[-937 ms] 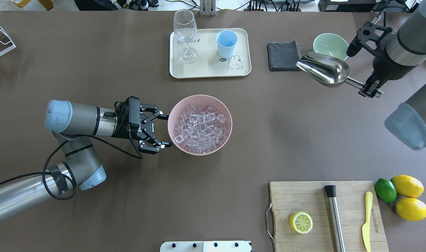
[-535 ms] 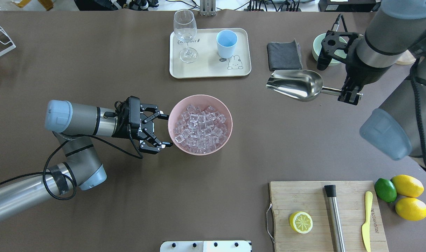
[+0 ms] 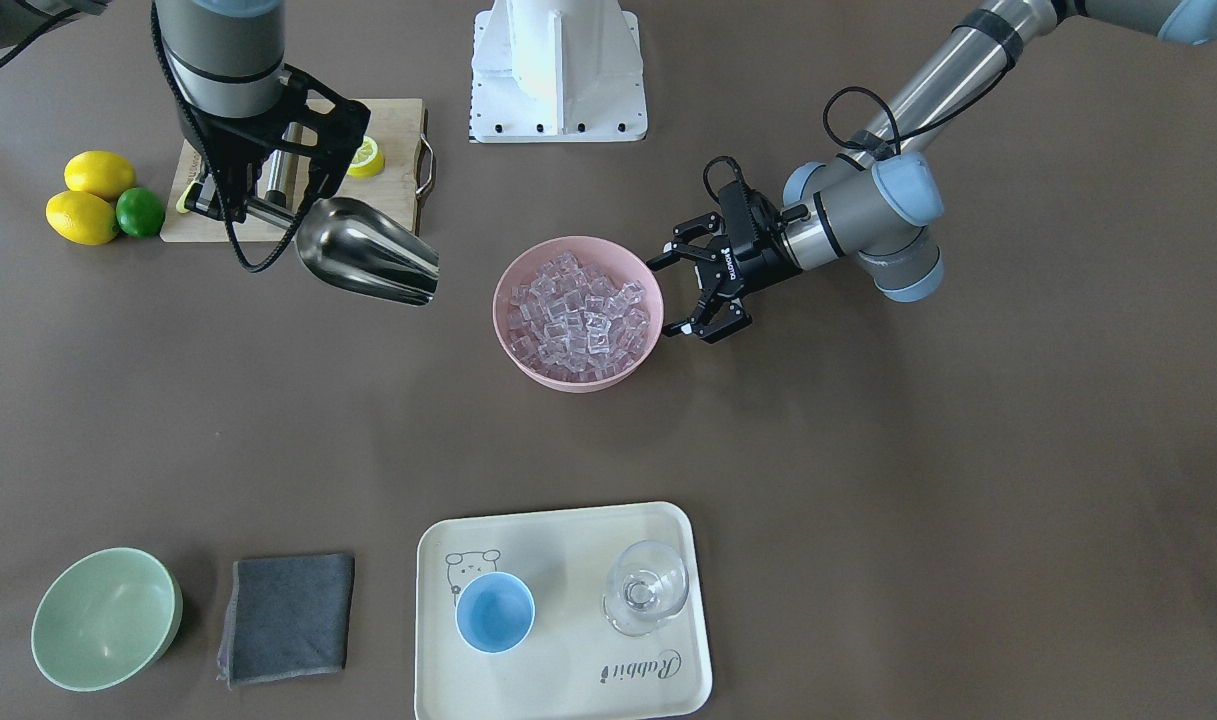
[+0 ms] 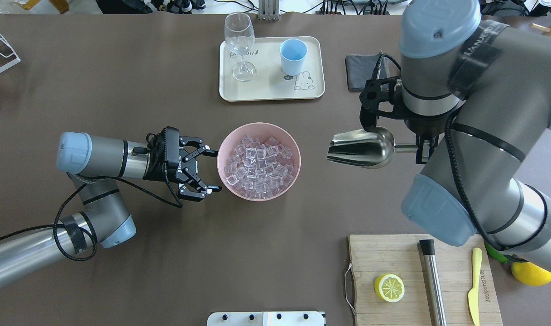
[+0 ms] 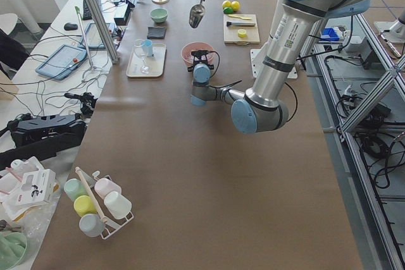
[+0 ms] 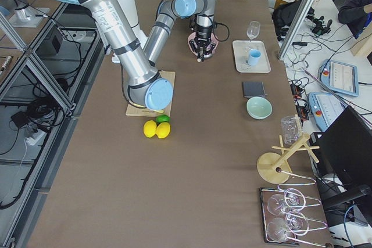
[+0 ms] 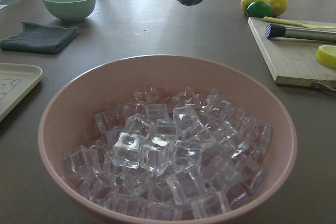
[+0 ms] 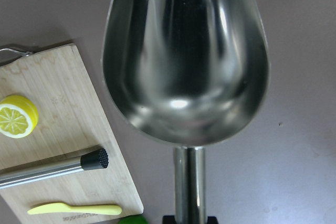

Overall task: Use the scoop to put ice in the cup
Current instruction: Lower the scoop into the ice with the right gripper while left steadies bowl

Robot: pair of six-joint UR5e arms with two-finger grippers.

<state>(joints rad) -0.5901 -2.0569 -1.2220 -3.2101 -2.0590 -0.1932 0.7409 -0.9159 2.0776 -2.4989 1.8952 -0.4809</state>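
- The right fingers point(image 4: 423, 154) are clamped on the straight handle of the scoop point(image 4: 363, 147), with the arm standing nearly upright above them.
- The scoop hangs in the air above the counter point(image 4: 121, 68). It lies roughly level, its open mouth points toward the pink bowl point(image 4: 259, 125), and it stays clear of the rim.
- The wrist view shows the trough of the scoop bare and shiny, with no ice in it.
- The left fingers point(image 4: 203, 190) are spread wide open and hold nothing. Their tips sit right at the bowl's rim on the side away from the scoop, but contact cannot be made out.
- The ice point(image 4: 258, 167) is a heap of clear cubes that fills the pink bowl at the middle of the counter.
- The cup point(image 4: 293, 56) stands upright and empty on a cream tray point(image 4: 270, 93), well apart from the bowl, beside a wine glass point(image 4: 239, 43).
- A grey cloth point(image 3: 288, 615) and a pale green bowl point(image 3: 103, 618) lie along the same edge as the tray.
- Near the robot's base a wooden board point(image 4: 393, 258) carries a lemon half point(image 4: 389, 287), a steel rod point(image 4: 433, 280) and a yellow knife point(image 4: 474, 285).
- Two lemons point(image 3: 88, 195) and a lime point(image 3: 140, 212) rest just beside the board.
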